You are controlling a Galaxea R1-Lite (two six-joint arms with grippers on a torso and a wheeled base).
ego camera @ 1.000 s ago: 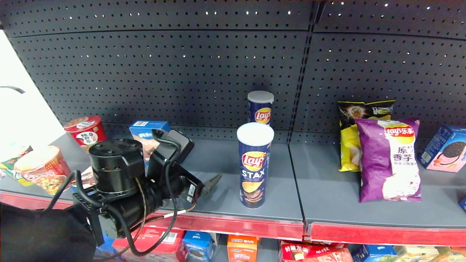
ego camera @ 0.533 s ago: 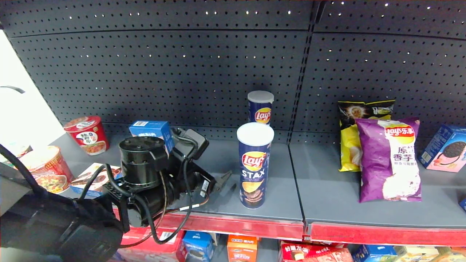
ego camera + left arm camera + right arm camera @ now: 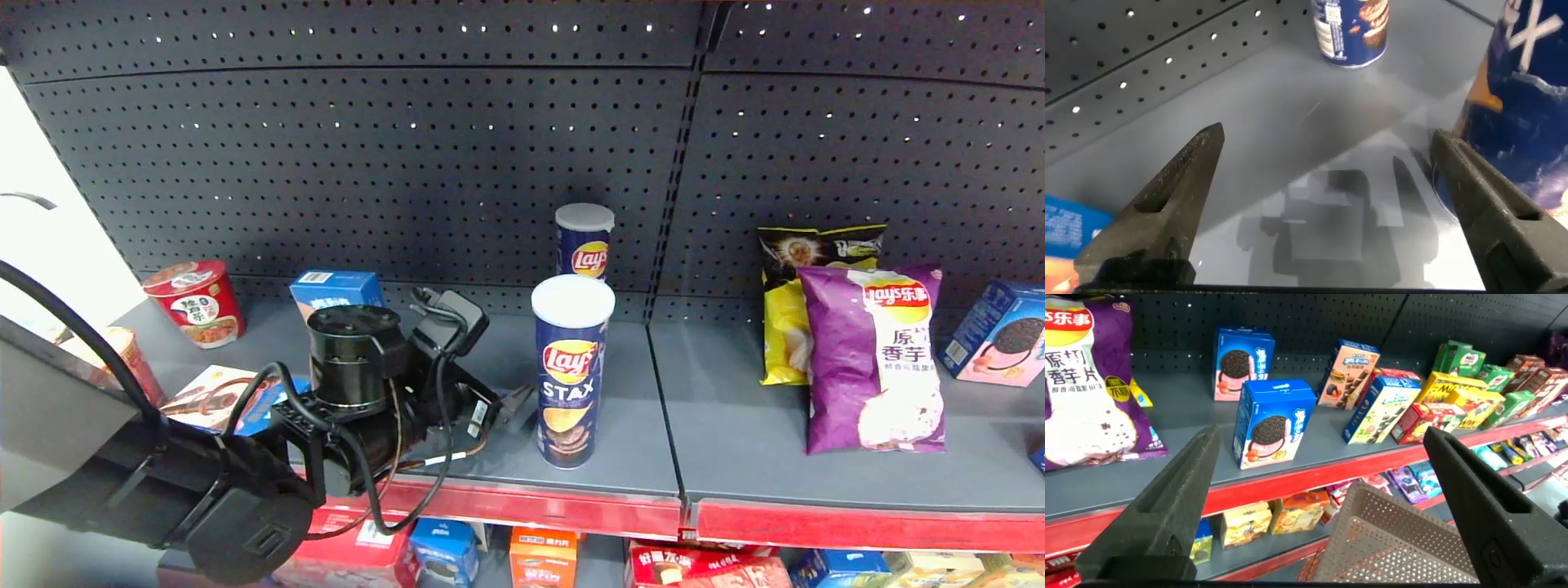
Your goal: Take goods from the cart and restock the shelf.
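Observation:
Two tall blue chip cans stand on the grey shelf (image 3: pixel 735 457): a front can (image 3: pixel 571 371) near the edge and a rear can (image 3: pixel 584 241) by the pegboard. My left gripper (image 3: pixel 522 403) hovers low over the shelf just left of the front can, apart from it. Seen from the left wrist, this gripper (image 3: pixel 1327 139) is open and holds nothing, with the front can (image 3: pixel 1527 106) beside one finger and the rear can (image 3: pixel 1351 28) farther off. My right gripper (image 3: pixel 1321 434) is open and holds nothing above a mesh cart basket (image 3: pixel 1396 539).
Noodle cups (image 3: pixel 193 302) and a blue box (image 3: pixel 335 287) sit left of the arm. A purple chip bag (image 3: pixel 873 359), a yellow bag (image 3: pixel 784 327) and a cookie box (image 3: pixel 1000 335) fill the right bay. Blue cookie boxes (image 3: pixel 1274 425) stand ahead of the right gripper. Bare shelf lies between the cans and the bags.
My left arm has moved right along the shelf, bringing its open gripper from well left of the front can to right beside it. The cans have not moved.

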